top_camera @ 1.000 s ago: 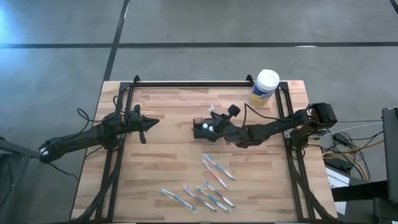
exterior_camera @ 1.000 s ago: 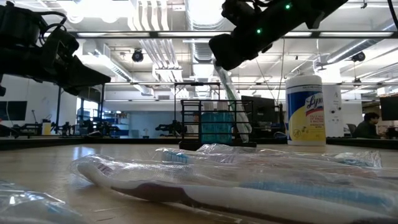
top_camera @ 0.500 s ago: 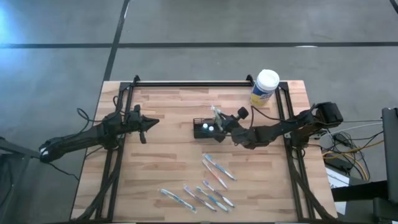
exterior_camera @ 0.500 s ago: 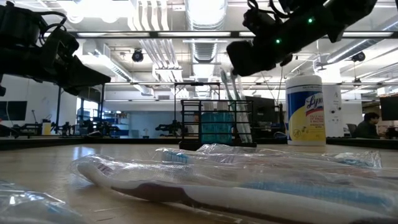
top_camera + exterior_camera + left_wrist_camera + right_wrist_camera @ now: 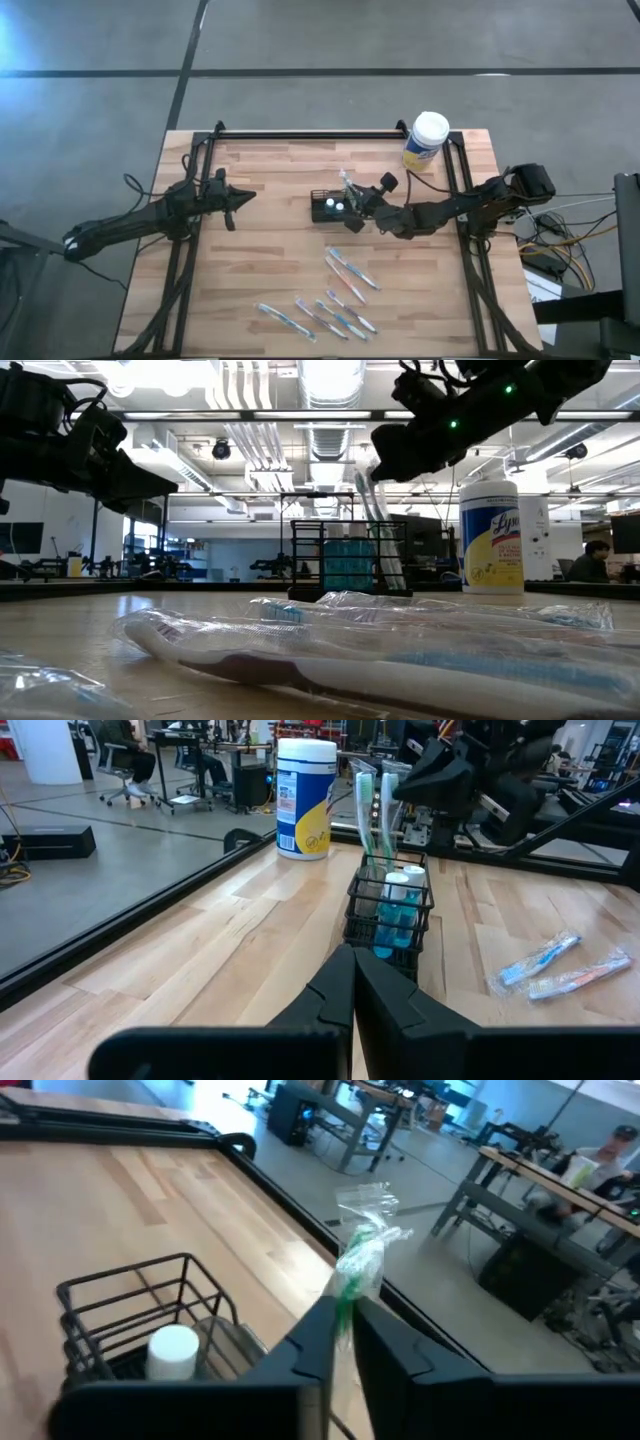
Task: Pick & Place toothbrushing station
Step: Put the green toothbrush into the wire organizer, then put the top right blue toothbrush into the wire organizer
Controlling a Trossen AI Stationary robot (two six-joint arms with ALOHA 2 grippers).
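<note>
Item: caddy (image 5: 331, 205), black wire, standing upright near the middle of the table (image 5: 270, 260). Its long side runs across the table, from my left arm's side toward my right arm's side. White-capped blue tubes (image 5: 398, 910) stand in its compartments. Two wrapped toothbrushes (image 5: 372, 815) rise from the end nearest my right arm, heads up and tilted slightly.

Surface: pale wooden planks with a black rail round the edge. More wrapped toothbrushes (image 5: 350, 270) lie flat on the near part of the table, well apart from the caddy, with a further scatter (image 5: 318, 318) by the front edge. A round canister (image 5: 426, 139) with a white lid and yellow label stands at the far corner on my right.

Room: grey floor, bright ceiling lights, desks and chairs beyond the table; a seated person (image 5: 592, 563) at the far right in the low view.

Right gripper (image 5: 362, 200): above the caddy's right end, fingers close together on the wrapped top of one standing toothbrush (image 5: 358, 1265).

Left gripper (image 5: 238, 197): over the table's left side, well apart from the caddy, fingers pressed together, holding nothing.
</note>
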